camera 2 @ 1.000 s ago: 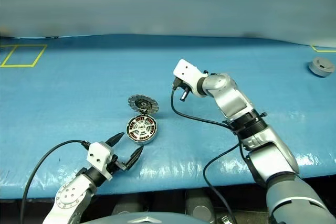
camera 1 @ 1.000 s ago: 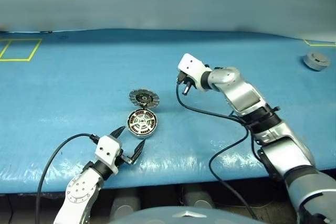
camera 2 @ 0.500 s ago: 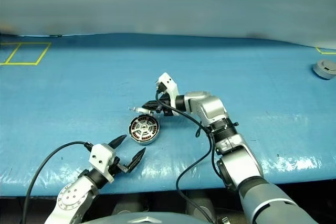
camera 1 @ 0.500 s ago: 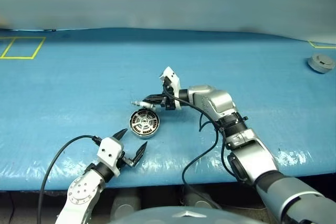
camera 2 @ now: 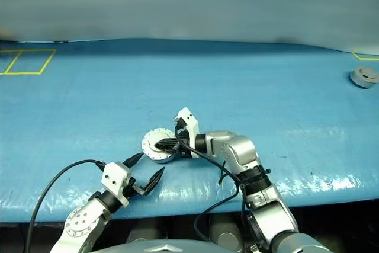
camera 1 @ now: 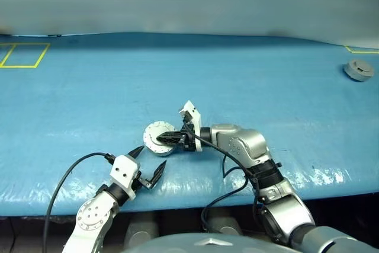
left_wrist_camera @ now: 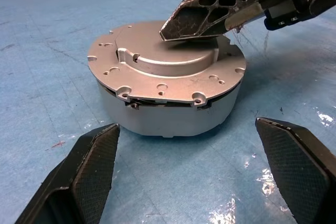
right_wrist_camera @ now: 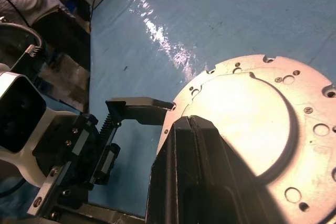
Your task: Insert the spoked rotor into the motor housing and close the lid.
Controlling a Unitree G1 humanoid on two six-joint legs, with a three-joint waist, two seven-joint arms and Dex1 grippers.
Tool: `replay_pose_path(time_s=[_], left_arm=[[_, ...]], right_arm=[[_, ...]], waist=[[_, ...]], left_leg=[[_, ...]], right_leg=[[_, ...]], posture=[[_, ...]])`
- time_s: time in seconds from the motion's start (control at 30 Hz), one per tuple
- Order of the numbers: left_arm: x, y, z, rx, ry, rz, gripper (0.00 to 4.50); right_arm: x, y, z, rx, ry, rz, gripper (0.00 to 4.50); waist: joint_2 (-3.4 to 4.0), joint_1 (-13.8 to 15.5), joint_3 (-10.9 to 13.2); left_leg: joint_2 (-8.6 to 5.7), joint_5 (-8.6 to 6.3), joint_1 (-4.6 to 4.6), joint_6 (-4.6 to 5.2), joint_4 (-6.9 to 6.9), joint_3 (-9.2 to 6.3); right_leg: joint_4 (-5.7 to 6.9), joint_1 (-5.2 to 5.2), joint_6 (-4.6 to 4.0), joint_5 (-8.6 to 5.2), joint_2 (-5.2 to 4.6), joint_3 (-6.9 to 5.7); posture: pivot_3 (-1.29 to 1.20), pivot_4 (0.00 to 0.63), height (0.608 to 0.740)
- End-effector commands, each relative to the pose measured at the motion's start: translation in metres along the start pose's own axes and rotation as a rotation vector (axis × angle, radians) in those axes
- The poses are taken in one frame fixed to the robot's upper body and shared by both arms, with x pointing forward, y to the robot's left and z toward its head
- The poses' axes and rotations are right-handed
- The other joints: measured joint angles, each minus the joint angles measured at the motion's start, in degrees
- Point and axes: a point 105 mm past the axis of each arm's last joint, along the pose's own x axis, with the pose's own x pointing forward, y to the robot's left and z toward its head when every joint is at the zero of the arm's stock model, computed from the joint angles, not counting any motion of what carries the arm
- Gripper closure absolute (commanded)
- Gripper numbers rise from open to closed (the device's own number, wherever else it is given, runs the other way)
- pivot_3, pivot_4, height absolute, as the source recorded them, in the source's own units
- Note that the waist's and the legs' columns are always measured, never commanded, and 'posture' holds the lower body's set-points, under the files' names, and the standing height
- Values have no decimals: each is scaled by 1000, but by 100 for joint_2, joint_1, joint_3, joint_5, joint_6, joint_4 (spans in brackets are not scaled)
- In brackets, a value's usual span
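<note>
Left wrist view shows the right gripper (left_wrist_camera: 173, 30) with jaws closed pressing the lid (left_wrist_camera: 157, 61) onto the motor housing (left_wrist_camera: 173, 114); push squarely downward, left gripper (camera 1: 146, 165) jaws open.

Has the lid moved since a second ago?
Yes. The lid stood open behind the motor housing; now it lies shut on top, with the right claw resting on it.
</note>
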Motion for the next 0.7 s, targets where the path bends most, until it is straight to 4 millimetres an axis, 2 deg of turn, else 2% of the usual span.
replay_pose_path(time_s=[0.03,0.1,0.2,0.37,0.53,0.57,0.7], left_arm=[[-1,-1,9,14,-33,0,0],[-2,-1,8,13,-30,7,0],[-3,0,7,11,-27,12,0],[-2,-1,8,9,-26,1,0],[-1,-1,8,14,-25,-5,0],[-1,-1,8,15,-25,-6,0],[-1,0,8,13,-25,-5,0]], right_arm=[[-13,36,35,-137,-127,51,4479],[-17,47,41,-316,-127,-32,4309],[-17,52,38,-507,-81,-131,3610],[-4,34,24,-551,-28,-214,1898],[9,20,22,-516,-40,-262,225],[11,18,23,-512,-43,-272,42],[16,9,22,-484,-52,-313,42]], waist=[[0,2,1],[0,-4,1],[-2,-9,-1],[-6,-21,-4],[-8,-21,-4],[-8,-19,-4],[-8,-19,-4]], left_leg=[[0,0,-2,0,0,-1],[0,0,-3,0,0,-8],[1,0,1,0,0,-13],[2,2,5,-3,1,-2],[1,2,4,-3,8,1],[1,2,3,-2,8,0],[0,2,2,-2,8,-2]], right_leg=[[-1,-2,0,0,0,1],[0,-4,5,2,0,1],[-1,-2,4,-21,0,-2],[0,1,-13,-27,0,1],[0,4,-18,-23,0,2],[1,3,-18,-22,0,2],[1,3,-26,-16,0,1]], posture=[[0,150,740],[0,150,740],[0,150,740],[0,150,740],[0,150,740],[0,150,740],[0,150,740]])
